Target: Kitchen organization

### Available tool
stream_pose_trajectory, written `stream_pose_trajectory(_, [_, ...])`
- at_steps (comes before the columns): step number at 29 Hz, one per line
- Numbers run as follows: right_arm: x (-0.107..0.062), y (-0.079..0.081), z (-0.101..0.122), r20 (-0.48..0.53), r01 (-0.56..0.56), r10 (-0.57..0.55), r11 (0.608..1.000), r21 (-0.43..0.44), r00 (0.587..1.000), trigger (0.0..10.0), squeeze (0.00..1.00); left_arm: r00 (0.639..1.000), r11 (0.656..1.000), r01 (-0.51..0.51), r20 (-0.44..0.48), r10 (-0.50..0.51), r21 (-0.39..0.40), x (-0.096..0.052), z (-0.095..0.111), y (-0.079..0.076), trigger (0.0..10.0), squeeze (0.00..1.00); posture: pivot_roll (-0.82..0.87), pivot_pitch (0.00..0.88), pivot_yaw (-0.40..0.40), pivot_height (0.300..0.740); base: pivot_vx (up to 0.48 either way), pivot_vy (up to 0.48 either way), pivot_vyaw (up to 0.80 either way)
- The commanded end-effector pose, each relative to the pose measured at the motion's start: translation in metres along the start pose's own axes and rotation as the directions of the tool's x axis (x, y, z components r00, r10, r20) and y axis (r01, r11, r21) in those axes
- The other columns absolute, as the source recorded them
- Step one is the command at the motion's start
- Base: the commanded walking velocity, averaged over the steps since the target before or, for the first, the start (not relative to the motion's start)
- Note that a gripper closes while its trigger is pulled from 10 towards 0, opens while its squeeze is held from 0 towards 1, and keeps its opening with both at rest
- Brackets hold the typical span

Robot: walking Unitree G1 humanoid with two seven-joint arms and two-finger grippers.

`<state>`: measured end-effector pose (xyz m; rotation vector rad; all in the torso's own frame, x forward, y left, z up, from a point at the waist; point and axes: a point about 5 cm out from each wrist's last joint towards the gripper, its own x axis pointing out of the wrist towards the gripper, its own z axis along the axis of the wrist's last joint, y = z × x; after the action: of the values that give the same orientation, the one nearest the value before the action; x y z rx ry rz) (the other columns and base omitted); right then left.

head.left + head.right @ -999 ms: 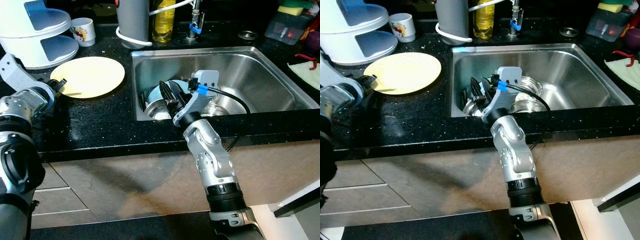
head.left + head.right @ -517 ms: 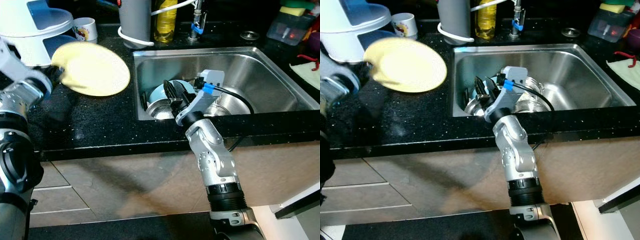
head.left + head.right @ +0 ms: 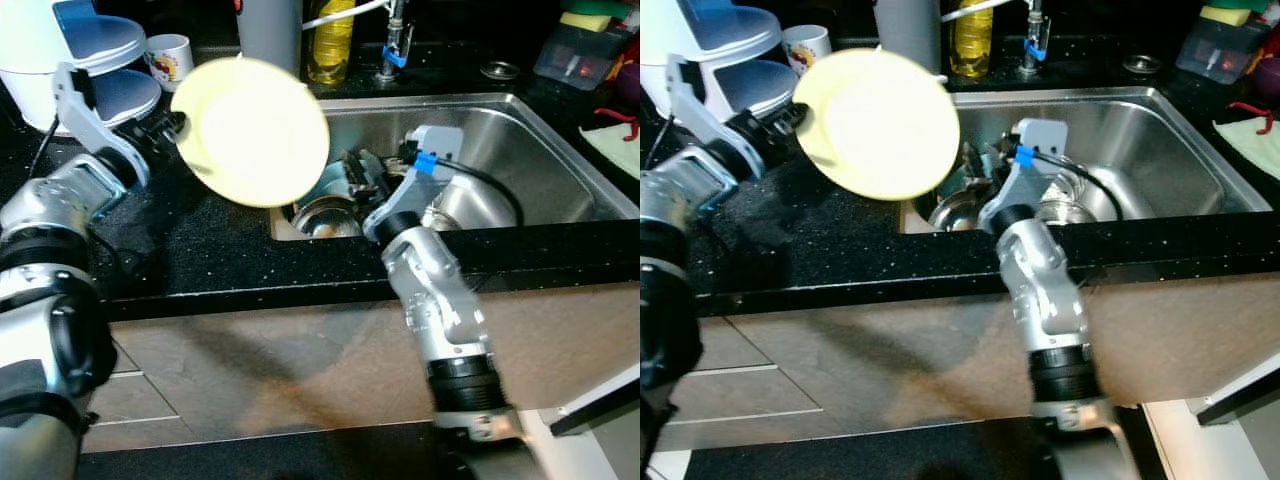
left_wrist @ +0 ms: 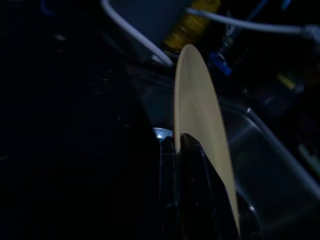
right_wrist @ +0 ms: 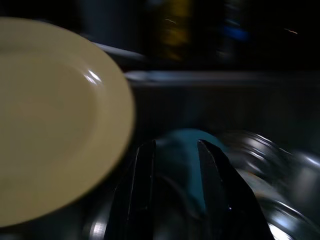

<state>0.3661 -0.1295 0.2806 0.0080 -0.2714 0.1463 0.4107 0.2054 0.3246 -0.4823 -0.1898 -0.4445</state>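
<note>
Left jaws clamping yellow plate (image 3: 255, 130) rim

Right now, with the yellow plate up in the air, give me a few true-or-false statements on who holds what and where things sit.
1. The left gripper pinches the yellow plate by its rim. True.
2. The plate lies flat on the counter. False: it is lifted and tilted, over the sink's left edge.
3. The right gripper is shut on a spoon. False: its fingers are open, over the dishes in the sink.
4. A mug stands at the back of the counter. True.
</note>
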Motion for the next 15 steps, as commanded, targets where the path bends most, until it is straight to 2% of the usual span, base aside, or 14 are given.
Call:
stream_pose_trajectory(1, [-0.001,0.001,0.001,-0.009,0.005,-0.005,1.0,-0.013,1.0,10.0,0.0,1.0,0.999,0.004,0.017,-0.004,0.051,0.003,0.006,-0.005,0.0,0.0,0.01,0.207,0.03,0.74,0.0,0.0,0.0])
stream_pose_trajectory(2, [-0.001,-0.007,0.006,0.004,0.027,-0.027,0.999,-0.025,1.0,10.0,0.0,0.999,0.998,0.017,0.043,-0.02,0.065,0.01,0.004,-0.014,0.0,0.0,0.01,0.207,0.034,0.74,0.0,0.0,0.0])
stream_pose_trajectory(3, [-0.001,-0.007,0.006,0.004,0.027,-0.027,0.999,-0.025,1.0,10.0,0.0,0.999,0.998,0.017,0.043,-0.02,0.065,0.01,0.004,-0.014,0.0,0.0,0.01,0.207,0.034,0.74,0.0,0.0,0.0])
stream_pose_trajectory(4, [-0.002,-0.015,0.013,0.025,0.043,-0.042,0.999,-0.029,0.999,10.0,0.0,0.996,0.997,0.041,0.074,-0.046,0.065,0.018,0.003,-0.026,0.0,0.0,0.0,0.207,0.039,0.74,0.0,0.0,0.0])
stream_pose_trajectory(6, [-0.002,-0.015,0.013,0.025,0.043,-0.042,0.999,-0.029,0.999,10.0,0.0,0.996,0.997,0.041,0.074,-0.046,0.065,0.018,0.003,-0.026,0.0,0.0,0.0,0.207,0.039,0.74,0.0,0.0,0.0])
stream_pose_trajectory(8, [-0.006,-0.026,0.026,0.055,0.056,-0.053,0.997,-0.055,0.997,10.0,0.0,0.988,0.991,0.099,0.106,-0.108,0.086,0.034,-0.003,-0.053,0.0,0.0,0.0,0.207,0.039,0.74,0.0,0.0,0.0])
stream_pose_trajectory(9, [-0.006,-0.026,0.026,0.055,0.056,-0.053,0.997,-0.055,0.997,10.0,0.0,0.988,0.991,0.099,0.106,-0.108,0.086,0.034,-0.003,-0.053,0.0,0.0,0.0,0.207,0.039,0.74,0.0,0.0,0.0])
stream_pose_trajectory(10, [-0.007,-0.028,0.031,0.053,0.05,-0.046,0.995,-0.086,0.998,10.0,0.0,0.987,0.981,0.127,0.08,-0.14,0.149,0.041,-0.01,-0.068,0.0,0.0,-0.01,0.218,0.05,0.74,0.0,0.0,0.0])
stream_pose_trajectory(11, [-0.007,-0.028,0.031,0.053,0.05,-0.046,0.995,-0.086,0.998,10.0,0.0,0.987,0.981,0.127,0.08,-0.14,0.149,0.041,-0.01,-0.068,0.0,0.0,-0.01,0.218,0.05,0.74,0.0,0.0,0.0])
stream_pose_trajectory(12, [-0.009,-0.028,0.035,0.031,0.034,-0.03,0.991,-0.127,0.999,10.0,0.0,0.983,0.952,0.167,0.038,-0.182,0.258,0.049,-0.021,-0.087,0.0,0.0,-0.01,0.218,0.05,0.74,0.0,0.0,0.0])
stream_pose_trajectory(13, [-0.009,-0.025,0.037,0.01,0.009,-0.008,0.992,-0.129,1.0,10.0,0.0,0.978,0.923,0.192,0.015,-0.209,0.333,0.053,-0.026,-0.098,0.0,0.0,-0.01,0.218,0.05,0.74,0.0,0.0,0.0])
stream_pose_trajectory(15, [-0.01,-0.02,0.039,-0.016,-0.027,0.025,0.992,-0.12,1.0,10.0,0.0,0.969,0.877,0.231,-0.015,-0.248,0.422,0.057,-0.031,-0.112,0.0,0.0,-0.02,0.226,0.055,0.74,0.0,0.0,0.0])
